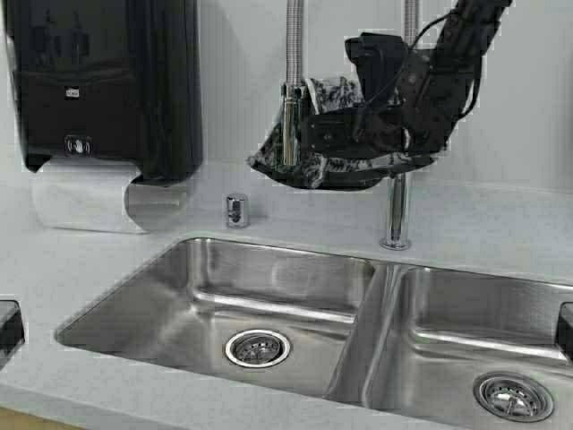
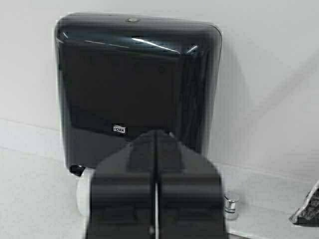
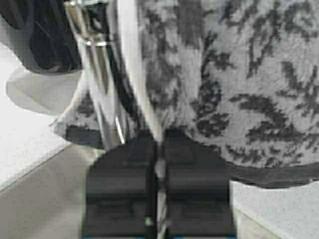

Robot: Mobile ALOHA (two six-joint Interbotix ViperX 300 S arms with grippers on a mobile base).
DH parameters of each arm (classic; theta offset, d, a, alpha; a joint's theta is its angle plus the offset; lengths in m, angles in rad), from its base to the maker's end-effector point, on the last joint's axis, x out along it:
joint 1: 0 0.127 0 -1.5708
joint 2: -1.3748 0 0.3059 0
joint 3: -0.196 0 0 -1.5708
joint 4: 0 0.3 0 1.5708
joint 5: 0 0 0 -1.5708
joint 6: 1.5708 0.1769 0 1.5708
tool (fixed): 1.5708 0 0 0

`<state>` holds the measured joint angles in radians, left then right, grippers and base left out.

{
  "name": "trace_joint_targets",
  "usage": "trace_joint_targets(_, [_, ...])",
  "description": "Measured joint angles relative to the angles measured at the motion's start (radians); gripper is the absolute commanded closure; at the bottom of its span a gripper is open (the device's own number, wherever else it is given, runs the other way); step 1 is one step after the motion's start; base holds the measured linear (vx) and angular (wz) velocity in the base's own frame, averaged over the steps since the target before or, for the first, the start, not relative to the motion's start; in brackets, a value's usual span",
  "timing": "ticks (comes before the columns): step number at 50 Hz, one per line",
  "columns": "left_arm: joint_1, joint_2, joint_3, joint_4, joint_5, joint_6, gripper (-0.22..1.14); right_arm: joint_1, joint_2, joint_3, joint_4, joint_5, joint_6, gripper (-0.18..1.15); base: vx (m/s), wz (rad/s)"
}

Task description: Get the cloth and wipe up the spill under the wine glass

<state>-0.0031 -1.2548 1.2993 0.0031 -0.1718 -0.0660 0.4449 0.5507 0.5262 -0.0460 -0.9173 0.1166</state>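
Note:
The cloth (image 1: 345, 166), white-grey with a dark leafy print, hangs draped over the faucet at the back of the sink. It fills much of the right wrist view (image 3: 239, 89), and a corner shows in the left wrist view (image 2: 308, 211). My right gripper (image 1: 309, 134) reaches in from the upper right and is against the cloth beside the faucet's spray hose (image 1: 291, 90). In the right wrist view its fingers (image 3: 158, 144) are closing on the cloth's lower edge. My left gripper (image 2: 156, 137) is shut and empty, facing the towel dispenser. The wine glass is out of view.
A black paper towel dispenser (image 1: 107, 81) hangs on the wall at left, with white paper towel (image 1: 85, 197) below it. A double steel sink (image 1: 269, 269) lies in front. The faucet post (image 1: 398, 206) and a small chrome button (image 1: 236, 210) stand on the counter behind it.

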Motion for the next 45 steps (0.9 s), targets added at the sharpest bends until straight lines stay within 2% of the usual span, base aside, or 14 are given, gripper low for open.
trace_joint_targets(11, [0.0,-0.002,0.003,0.002,0.0,0.0,0.89,-0.002,-0.051,0.028,0.0,-0.018,-0.025,0.9,-0.01,0.0])
trace_joint_targets(23, [0.0,-0.002,0.011,0.0,0.008,0.005,0.89,-0.005,-0.301,0.071,-0.031,-0.02,-0.147,0.91,-0.02,0.0])
trace_joint_targets(33, [0.0,0.0,0.012,-0.002,0.028,0.006,0.89,0.006,-0.543,0.046,-0.048,0.115,-0.193,0.91,-0.06,-0.01])
trace_joint_targets(45, [0.0,0.0,0.015,0.0,0.035,0.006,0.89,0.031,-0.676,-0.026,-0.051,0.278,-0.193,0.91,-0.11,-0.03])
